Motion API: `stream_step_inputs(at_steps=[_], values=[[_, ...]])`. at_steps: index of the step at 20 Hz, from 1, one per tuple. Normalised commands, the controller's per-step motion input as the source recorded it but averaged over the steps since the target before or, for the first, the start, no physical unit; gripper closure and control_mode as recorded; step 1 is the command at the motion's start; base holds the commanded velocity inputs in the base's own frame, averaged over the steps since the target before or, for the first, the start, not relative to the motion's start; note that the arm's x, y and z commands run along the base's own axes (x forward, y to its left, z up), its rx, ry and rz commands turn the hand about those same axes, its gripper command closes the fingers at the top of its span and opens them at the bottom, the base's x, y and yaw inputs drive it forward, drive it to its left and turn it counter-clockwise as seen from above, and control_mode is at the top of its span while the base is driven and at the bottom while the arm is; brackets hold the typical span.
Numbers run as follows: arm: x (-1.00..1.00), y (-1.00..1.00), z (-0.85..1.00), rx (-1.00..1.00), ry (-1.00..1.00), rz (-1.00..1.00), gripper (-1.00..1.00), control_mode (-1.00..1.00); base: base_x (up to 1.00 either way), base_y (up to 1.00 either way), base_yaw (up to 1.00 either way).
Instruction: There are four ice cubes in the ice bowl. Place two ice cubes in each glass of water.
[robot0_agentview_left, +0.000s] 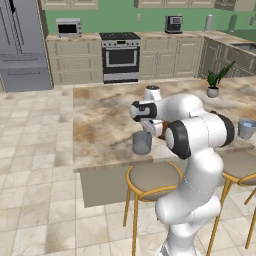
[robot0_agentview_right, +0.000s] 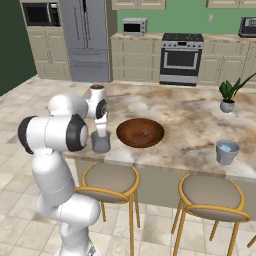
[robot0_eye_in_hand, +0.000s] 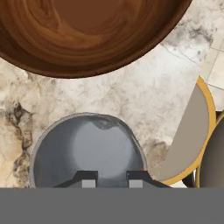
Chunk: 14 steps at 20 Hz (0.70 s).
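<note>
Marble counter (robot0_eye_in_hand: 131, 96): glass (robot0_eye_in_hand: 87, 151) directly beneath tool (robot0_eye_in_hand: 111, 180).

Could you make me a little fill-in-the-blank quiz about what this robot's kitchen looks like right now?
1. The pincer hangs directly above a grey-blue ____.
2. The wide wooden ice bowl sits on the marble ____.
3. Beside the other glass of water, near the counter's far edge, stands a small potted ____.
4. Under the counter stand round-seated ____.

Missing words: glass; counter; plant; stools
</note>
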Motion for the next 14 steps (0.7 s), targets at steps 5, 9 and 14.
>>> stream_step_inputs(at_steps=[5, 9, 14], values=[[0.56, 0.19, -0.03, 0.0, 0.12, 0.0, 1.0, -1.0, 0.0, 0.0, 0.0], [0.57, 0.0, -0.1, 0.0, 0.12, 0.0, 1.0, -1.0, 0.0, 0.0, 0.0], [0.27, -0.01, -0.3, 0.0, 0.09, 0.0, 1.0, -1.0, 0.0, 0.0, 0.0]])
